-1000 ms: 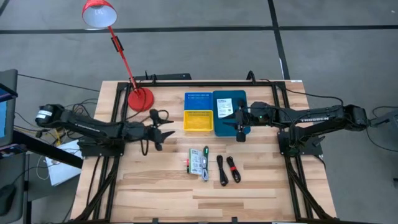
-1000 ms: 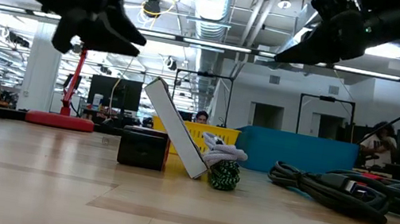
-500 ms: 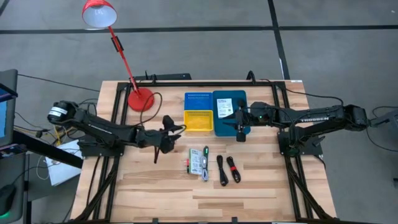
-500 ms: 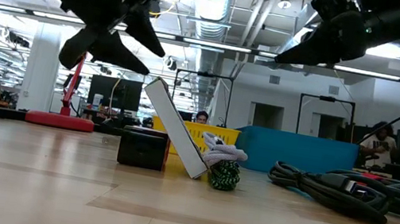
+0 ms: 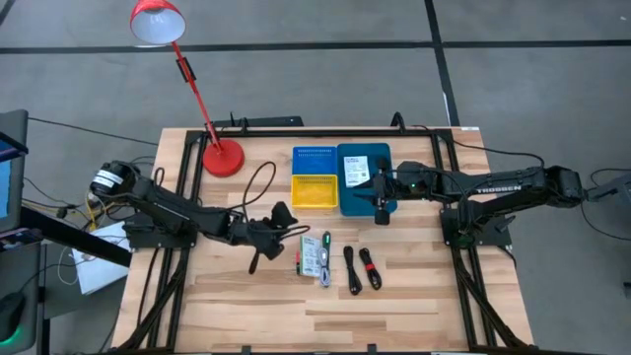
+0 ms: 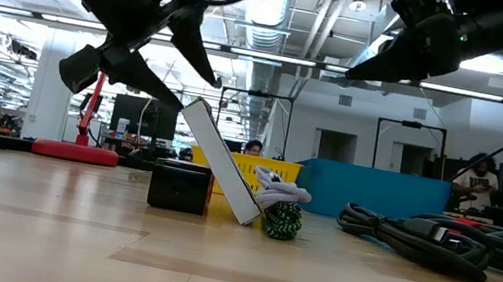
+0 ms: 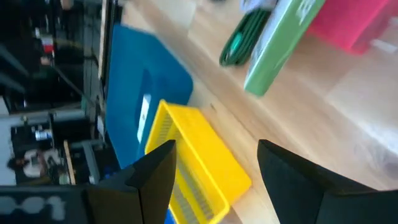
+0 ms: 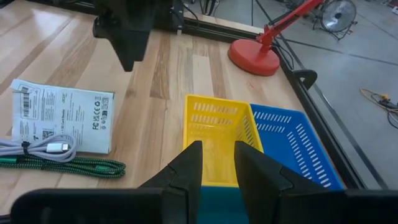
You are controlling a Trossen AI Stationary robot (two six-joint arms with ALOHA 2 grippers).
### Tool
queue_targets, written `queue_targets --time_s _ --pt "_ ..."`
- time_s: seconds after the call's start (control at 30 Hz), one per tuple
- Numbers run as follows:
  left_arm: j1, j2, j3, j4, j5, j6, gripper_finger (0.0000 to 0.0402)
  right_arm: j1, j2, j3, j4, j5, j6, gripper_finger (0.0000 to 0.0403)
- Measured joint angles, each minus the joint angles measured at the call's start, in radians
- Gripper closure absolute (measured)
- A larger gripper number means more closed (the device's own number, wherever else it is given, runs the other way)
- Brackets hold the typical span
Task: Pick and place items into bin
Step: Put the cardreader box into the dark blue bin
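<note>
My left gripper (image 5: 276,237) (image 6: 198,95) hangs open above the table, just left of the item cluster and touching nothing. The cluster holds a white-and-green printed box (image 5: 314,258), a coiled green-and-black cable (image 5: 326,240) and a small red-pink block (image 5: 297,261) (image 7: 354,25), the box leaning on the block. Two black cables, one with a red band (image 5: 360,268), lie to their right. A white packet with black print (image 5: 355,168) lies inside the teal bin (image 5: 380,158). My right gripper (image 5: 380,205) (image 8: 217,165) hovers over the teal bin's near edge, its fingers a narrow gap apart and empty.
A yellow bin (image 5: 314,190) and a small blue bin (image 5: 314,158) stand left of the teal bin. A red desk lamp's base (image 5: 223,156) sits at the far left. Bare wood lies near the front edge. People show in the room behind the table (image 6: 476,182).
My left gripper has swung toward the table's right and near edge, from beside the lamp base to just left of the item cluster, staying open and turning as it went. My right arm and the items have kept still.
</note>
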Motion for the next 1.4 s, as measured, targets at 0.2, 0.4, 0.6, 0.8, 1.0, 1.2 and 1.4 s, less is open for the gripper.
queue_targets --time_s 0.2,0.4,0.6,0.8,1.0,1.2,1.4 --pt "0.009 0.0 0.001 -0.007 0.107 0.033 0.0187 0.0 0.0 0.0 -0.006 0.0 0.0 0.0316" --pt "0.014 0.0 0.001 -0.024 0.159 0.104 0.0187 0.003 0.0 0.0 -0.006 0.0 0.001 0.0316" --pt "0.014 0.0 0.001 -0.023 0.223 0.238 0.0187 0.003 0.0 0.0 -0.006 0.0 0.001 0.0316" --pt "0.014 0.004 0.001 -0.017 0.269 0.373 0.0187 0.003 0.0 0.0 -0.006 0.0 0.001 0.0316" --pt "0.016 0.061 0.0 -0.016 0.266 0.478 0.0187 0.003 0.0 0.0 -0.007 0.0 0.009 0.0316" --pt "0.02 0.113 0.0 0.072 0.261 0.518 0.0187 0.003 0.0 0.0 -0.017 0.0 0.009 0.0316" --pt "0.038 0.114 0.003 0.086 0.263 0.542 0.0187 0.003 0.0 0.0 -0.024 0.0 0.009 0.0316"
